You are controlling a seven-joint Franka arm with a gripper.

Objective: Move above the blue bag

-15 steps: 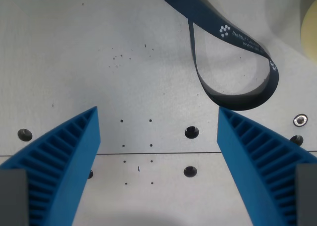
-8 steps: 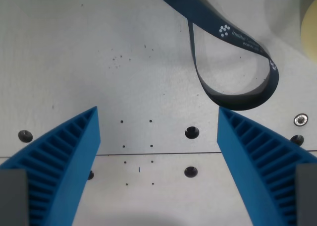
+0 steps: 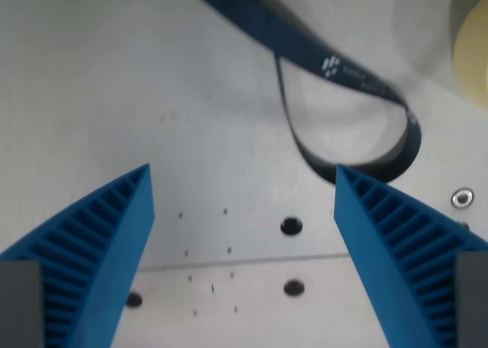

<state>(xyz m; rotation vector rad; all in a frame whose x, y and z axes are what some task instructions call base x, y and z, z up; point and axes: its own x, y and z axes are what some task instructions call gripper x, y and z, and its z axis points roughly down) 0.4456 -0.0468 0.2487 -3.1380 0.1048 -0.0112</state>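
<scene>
My gripper (image 3: 242,182) is spread wide and empty; only the blue bag's strap (image 3: 347,77) shows, looped near the tabletop's (image 3: 114,96) far edge, likely light, limp fabric, so I'd pinch the loop.

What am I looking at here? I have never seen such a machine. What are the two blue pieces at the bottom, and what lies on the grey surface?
The picture comes from a camera on the robot arm's wrist, looking down past its own hand. The two ribbed blue wedges are the fingers of the gripper. They stand wide apart, and nothing is between them, so it holds nothing.

Below is a pale grey table with small screw holes. On it, toward the top right, lies a dark blue strap with white printing, curled into a loop. It may be the bag's handle; the bag itself is not in view. A cream-coloured thing shows at the right edge; I cannot tell what it is.
</scene>
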